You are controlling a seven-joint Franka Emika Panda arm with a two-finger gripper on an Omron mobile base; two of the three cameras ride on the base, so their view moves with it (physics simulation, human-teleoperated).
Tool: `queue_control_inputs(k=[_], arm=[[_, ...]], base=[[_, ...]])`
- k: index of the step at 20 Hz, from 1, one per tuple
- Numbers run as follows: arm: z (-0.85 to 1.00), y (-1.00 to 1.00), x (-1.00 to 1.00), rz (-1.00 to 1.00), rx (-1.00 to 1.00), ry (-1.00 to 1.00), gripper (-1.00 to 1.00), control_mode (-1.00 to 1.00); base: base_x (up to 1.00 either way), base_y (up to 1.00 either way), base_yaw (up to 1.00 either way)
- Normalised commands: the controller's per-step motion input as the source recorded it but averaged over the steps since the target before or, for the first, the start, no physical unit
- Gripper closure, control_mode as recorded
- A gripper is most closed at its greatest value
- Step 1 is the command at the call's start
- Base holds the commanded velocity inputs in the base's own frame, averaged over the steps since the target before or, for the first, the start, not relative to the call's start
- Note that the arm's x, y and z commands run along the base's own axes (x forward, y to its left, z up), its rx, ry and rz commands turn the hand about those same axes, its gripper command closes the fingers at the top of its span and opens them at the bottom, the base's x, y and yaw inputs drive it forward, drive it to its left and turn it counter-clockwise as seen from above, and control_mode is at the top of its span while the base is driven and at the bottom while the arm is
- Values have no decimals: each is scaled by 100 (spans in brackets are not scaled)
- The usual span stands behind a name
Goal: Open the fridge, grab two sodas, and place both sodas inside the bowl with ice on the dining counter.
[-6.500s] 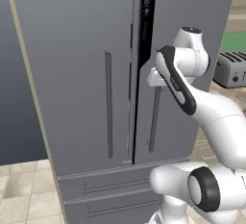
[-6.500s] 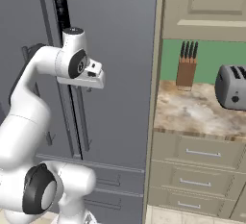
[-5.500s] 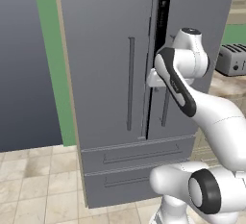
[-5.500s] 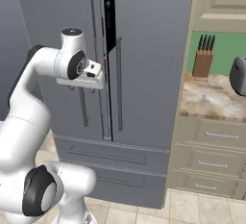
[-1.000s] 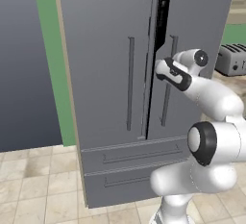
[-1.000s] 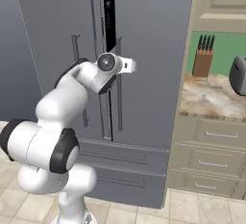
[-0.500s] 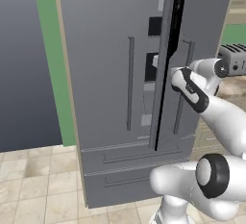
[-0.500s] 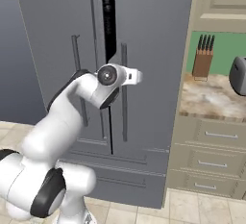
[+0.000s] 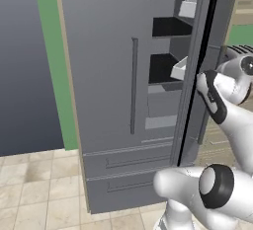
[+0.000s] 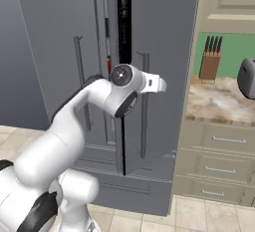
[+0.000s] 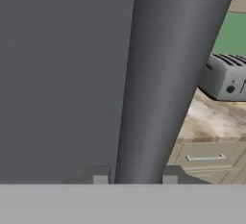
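The fridge (image 9: 118, 76) is standing with its right door (image 9: 205, 61) swinging partly open. The left base view is showing black shelves (image 9: 170, 26) and white door bins (image 9: 187, 8) inside; the right base view is showing a dark gap between the doors with something red inside. In the hand view the gripper (image 11: 133, 179) is around the door's vertical bar handle (image 11: 163, 74), jaws open. To the right, a toaster (image 11: 226, 76) is sitting on a marbled worktop (image 10: 219, 104) beside a knife block (image 10: 209, 60). The floor (image 9: 34, 194) is beige tile.
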Motion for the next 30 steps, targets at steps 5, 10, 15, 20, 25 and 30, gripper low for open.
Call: queue_control_inputs(k=[5, 10, 15, 20, 25, 30], arm=[[4, -29, -34, -9, -17, 26, -100, -100], [0, 18, -93, -1, -16, -3, -100, -100], [-1, 62, -99, 1, -7, -17, -100, -100], [40, 99, -34, 5, -17, 0, -100, -100], [43, 100, 1, 11, -24, 5, -100, -100], [53, 81, 32, 11, -26, 1, -100, -100]], base=[[0, 0, 0], [0, 0, 0], [0, 0, 0], [0, 0, 0], [0, 0, 0], [0, 0, 0]])
